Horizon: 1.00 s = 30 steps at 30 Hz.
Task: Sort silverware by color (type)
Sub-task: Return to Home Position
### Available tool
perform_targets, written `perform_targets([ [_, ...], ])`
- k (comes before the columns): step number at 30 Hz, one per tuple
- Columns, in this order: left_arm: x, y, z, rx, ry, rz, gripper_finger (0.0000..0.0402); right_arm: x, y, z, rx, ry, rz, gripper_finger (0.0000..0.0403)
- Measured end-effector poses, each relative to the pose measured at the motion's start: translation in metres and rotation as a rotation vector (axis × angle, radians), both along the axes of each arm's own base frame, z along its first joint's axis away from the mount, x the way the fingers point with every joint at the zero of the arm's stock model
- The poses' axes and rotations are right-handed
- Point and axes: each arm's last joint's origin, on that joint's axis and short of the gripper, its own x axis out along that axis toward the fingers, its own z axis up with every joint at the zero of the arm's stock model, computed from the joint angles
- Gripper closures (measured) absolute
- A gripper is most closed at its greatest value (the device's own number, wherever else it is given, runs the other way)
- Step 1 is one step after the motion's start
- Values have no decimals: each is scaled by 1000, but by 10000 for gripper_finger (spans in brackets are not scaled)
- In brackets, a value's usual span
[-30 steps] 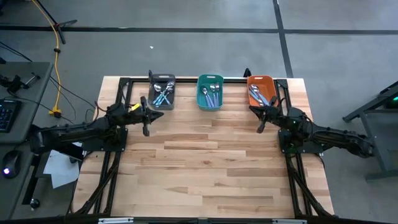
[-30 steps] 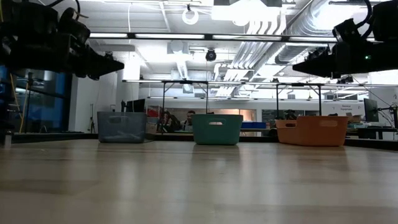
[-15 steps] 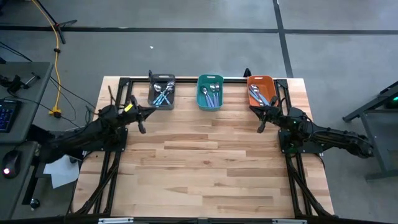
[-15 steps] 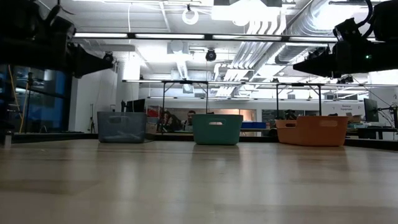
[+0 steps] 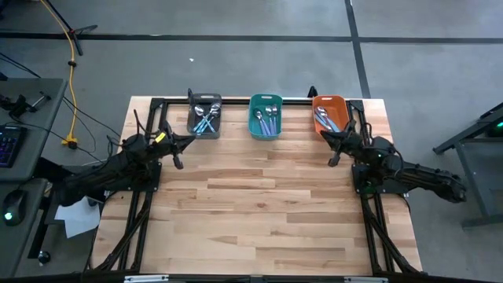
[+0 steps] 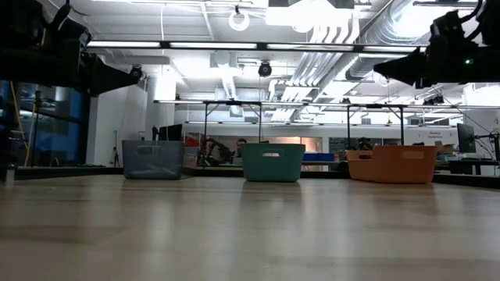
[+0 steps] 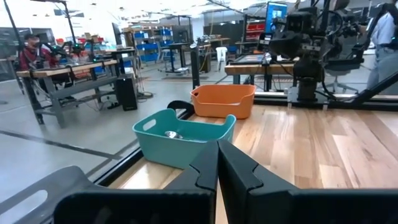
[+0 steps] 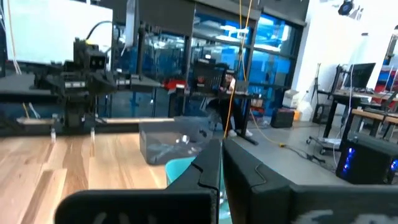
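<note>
High view, left to right: the left gripper [image 5: 179, 155] hovers at centre left, jaws together and empty. The dark grey bin [image 5: 190, 118], teal bin [image 5: 252, 118] and orange bin [image 5: 330, 98] line the table's [image 5: 259, 212] upper edge, each holding spoons [image 5: 206, 116]. The right gripper [image 5: 333, 156] hovers just below the orange bin, jaws together. No spoon lies loose, so the sorting looks finished.

The left gripper [image 5: 178, 153] drew back leftward from the dark grey bin [image 5: 204, 119], and the right gripper [image 5: 334, 149] edged slightly rightward.
</note>
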Motion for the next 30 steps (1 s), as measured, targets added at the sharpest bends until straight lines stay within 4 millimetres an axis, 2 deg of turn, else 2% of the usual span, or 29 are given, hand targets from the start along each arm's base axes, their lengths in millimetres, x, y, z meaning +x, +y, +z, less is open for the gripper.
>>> perform_targets([
  [7, 0, -1, 0, -9, -8, 0, 401, -9, 3, 3, -25, -54, -2, 403],
  [25, 4, 1, -5, -88, 33, 17, 401, -4, 2, -18, 174, 108, 10, 403],
  [30, 5, 1, -7, -144, 30, 19, 401, -3, 1, -20, 164, 143, 8, 403],
])
